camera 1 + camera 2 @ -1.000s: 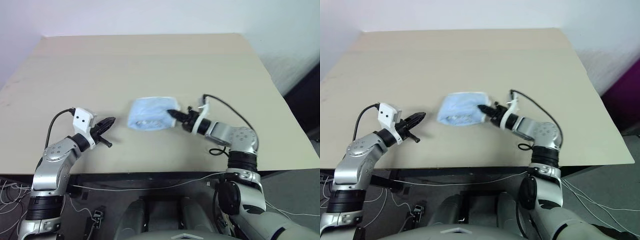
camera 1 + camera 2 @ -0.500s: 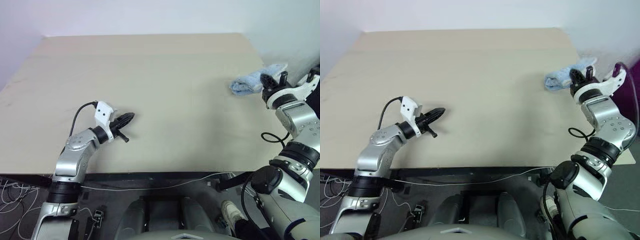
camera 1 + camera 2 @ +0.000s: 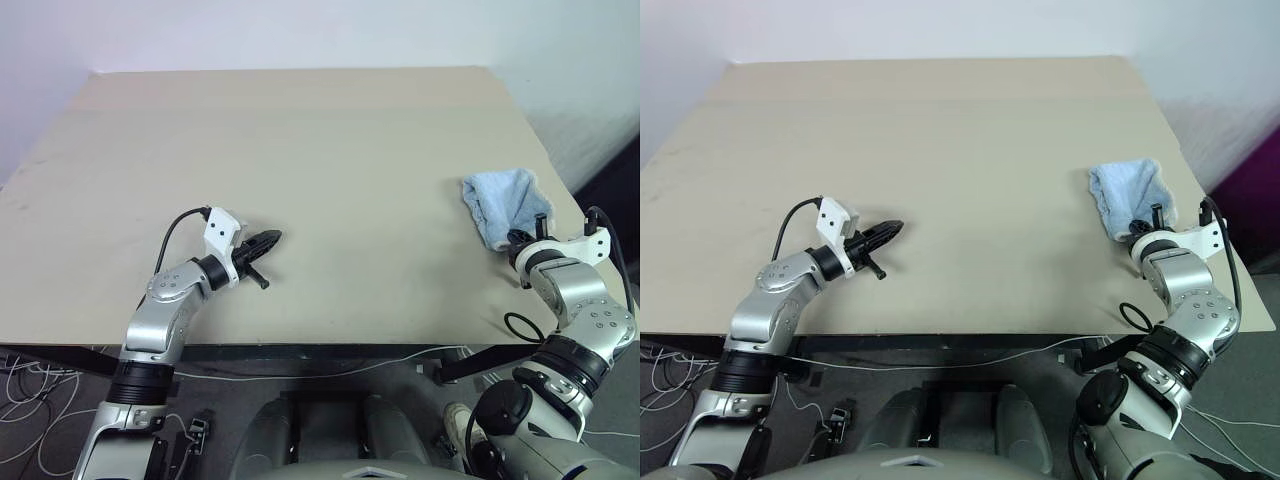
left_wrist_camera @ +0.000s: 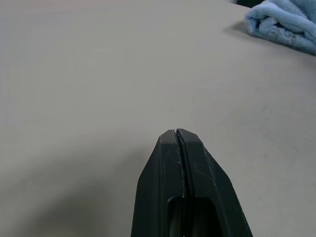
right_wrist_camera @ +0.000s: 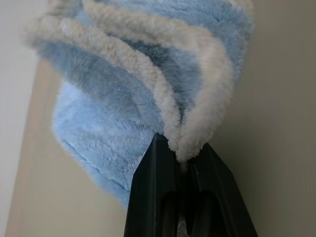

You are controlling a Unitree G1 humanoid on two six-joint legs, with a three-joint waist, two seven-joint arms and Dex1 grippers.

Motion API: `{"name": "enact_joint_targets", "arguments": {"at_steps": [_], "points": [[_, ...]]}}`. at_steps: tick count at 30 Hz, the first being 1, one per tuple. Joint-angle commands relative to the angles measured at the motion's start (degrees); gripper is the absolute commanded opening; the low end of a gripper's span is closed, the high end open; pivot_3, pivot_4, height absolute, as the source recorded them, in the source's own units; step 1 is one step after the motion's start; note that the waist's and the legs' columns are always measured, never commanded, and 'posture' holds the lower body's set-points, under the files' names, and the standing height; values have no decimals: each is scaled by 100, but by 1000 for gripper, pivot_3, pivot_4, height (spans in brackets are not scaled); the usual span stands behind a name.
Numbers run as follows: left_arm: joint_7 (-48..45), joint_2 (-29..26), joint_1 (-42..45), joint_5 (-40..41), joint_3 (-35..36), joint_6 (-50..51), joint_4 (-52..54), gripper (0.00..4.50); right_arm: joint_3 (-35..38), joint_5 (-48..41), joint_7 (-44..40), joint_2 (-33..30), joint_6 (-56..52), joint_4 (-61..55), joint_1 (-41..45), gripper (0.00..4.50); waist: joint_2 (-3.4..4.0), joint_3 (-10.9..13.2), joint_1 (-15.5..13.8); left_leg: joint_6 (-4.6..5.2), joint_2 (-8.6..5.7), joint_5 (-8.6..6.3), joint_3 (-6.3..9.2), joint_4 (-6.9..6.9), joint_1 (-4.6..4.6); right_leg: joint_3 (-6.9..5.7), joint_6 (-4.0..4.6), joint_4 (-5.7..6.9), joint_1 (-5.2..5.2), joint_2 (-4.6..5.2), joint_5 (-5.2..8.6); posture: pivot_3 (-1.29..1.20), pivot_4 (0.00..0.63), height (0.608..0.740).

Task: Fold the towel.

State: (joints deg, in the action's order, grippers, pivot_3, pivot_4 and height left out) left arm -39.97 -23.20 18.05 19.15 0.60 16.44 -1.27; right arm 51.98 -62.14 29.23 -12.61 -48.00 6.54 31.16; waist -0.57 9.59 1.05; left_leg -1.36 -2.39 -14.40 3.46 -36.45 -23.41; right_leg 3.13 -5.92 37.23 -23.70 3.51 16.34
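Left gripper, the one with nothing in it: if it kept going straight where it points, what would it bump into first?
Probably nothing soon. The left gripper, shut, points across bare table. In its wrist view the towel lies far ahead and off to one side, pinched by the right gripper, so it would likely miss it, though depth is hard to judge.

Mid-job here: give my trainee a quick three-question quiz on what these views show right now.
1. True or false: the right hand is pinching the towel.
2. Near which table edge does the towel lie: A) robot's left, B) far, C) robot's right?
3. Fill in: the left hand has its fingers ____ on nothing.

Key: 1 true, whitish edges sit between its fingers. 2 C. 3 shut.
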Motion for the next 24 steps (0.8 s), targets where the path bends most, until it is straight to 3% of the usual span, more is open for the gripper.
{"name": "enact_joint_targets", "arguments": {"at_steps": [1,10,14,24], "points": [[-30,12,-28,-19,27,-146,120,0,6,-88,33,-270,270,-83,103,36,0,0,-3,0,0,0,0,0,0,0,0,0,0,0,0,0,150,740],[-70,33,-12,-36,-8,-201,30,0,-132,-305,-127,-590,345,-18,64,36,0,0,6,1,-1,0,0,-2,2,-1,0,0,3,-2,0,0,150,740],[-93,44,-13,-47,-14,-208,28,0,-214,-540,-109,-520,247,-137,-47,1077,0,0,1,1,1,0,0,-1,2,0,0,0,3,-3,0,0,150,740],[-112,50,-45,-66,19,-196,64,0,-448,-254,-138,-685,712,-180,-66,4454,0,0,-5,1,0,0,0,-3,2,-1,0,0,4,-2,0,0,150,740]]}}
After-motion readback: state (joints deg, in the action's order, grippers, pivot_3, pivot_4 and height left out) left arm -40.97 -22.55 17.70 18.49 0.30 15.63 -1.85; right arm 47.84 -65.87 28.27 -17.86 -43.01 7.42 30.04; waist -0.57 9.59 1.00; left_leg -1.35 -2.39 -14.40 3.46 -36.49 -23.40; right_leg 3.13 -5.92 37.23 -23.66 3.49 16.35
